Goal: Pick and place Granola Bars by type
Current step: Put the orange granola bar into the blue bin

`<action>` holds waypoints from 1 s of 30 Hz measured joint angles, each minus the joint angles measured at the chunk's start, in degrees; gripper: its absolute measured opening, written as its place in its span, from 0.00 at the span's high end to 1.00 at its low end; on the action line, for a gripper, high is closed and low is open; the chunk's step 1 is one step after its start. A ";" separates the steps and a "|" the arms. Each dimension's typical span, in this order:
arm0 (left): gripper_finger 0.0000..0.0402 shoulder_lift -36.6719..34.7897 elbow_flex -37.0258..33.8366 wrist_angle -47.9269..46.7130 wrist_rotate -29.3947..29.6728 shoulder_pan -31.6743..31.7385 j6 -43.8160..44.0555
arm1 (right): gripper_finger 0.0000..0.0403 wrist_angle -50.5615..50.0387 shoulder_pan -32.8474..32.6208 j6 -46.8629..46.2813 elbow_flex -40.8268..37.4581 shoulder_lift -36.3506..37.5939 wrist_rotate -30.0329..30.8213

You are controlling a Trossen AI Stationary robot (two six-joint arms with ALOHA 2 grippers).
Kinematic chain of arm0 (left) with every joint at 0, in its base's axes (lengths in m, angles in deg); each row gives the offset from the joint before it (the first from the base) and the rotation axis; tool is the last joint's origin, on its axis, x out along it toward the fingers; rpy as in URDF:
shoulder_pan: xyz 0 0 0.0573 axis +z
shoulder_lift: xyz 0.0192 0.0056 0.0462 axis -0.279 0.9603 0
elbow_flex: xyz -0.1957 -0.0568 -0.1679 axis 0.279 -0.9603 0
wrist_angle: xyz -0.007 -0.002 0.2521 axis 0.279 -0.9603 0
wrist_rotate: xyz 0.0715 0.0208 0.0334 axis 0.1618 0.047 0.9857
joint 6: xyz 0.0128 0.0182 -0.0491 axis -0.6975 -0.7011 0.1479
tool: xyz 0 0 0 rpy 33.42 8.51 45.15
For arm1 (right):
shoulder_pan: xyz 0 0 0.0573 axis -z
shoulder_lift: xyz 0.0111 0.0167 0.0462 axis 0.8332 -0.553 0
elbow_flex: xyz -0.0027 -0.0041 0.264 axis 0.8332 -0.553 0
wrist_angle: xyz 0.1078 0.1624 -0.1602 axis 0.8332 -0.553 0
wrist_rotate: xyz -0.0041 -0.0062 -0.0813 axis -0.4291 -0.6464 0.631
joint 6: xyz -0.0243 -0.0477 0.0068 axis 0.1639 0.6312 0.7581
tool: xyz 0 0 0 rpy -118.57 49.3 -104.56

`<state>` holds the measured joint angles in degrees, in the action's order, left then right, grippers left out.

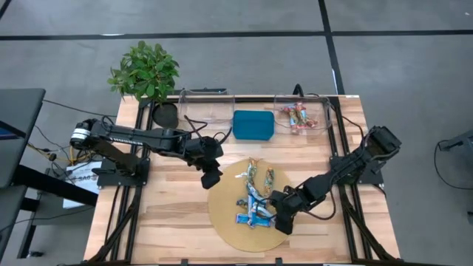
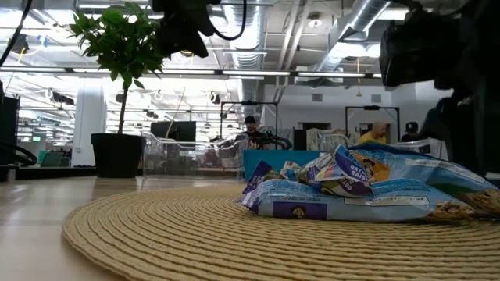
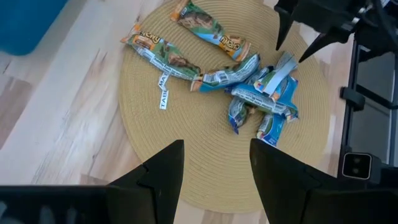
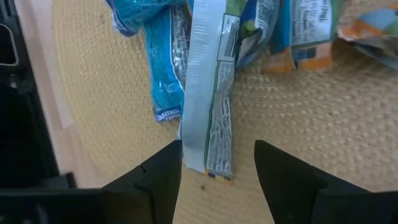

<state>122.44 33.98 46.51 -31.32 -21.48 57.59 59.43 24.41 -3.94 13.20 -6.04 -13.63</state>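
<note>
Woven mat | Granola Bars heaped | right tool apart, mat edge | left tool apart

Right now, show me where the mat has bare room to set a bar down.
The round woven mat is bare on its left half, below the left gripper. It is crowded at centre-right, where the granola bars pile beside the right gripper.

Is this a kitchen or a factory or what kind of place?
It looks like a robot lab or workshop. Bare pipes and ducts run along the ceiling, and people sit at desks far behind. Two robot arms work at a wooden table over granola bars on a woven mat.
</note>
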 joint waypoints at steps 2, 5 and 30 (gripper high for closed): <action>0.56 0.00 0.00 0.01 0.00 0.00 -0.39 | 0.53 0.06 0.50 1.16 0.69 -1.20 -0.14; 0.56 0.00 0.00 -0.03 0.00 0.00 -0.57 | 0.54 0.31 1.12 3.21 2.72 -2.60 -0.30; 0.56 0.00 0.00 -0.22 0.04 0.00 -0.64 | 0.97 -4.73 5.62 10.79 12.58 -9.08 -4.37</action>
<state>122.44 33.98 46.29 -31.28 -21.48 56.95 54.71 30.03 6.84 25.77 -15.13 -18.01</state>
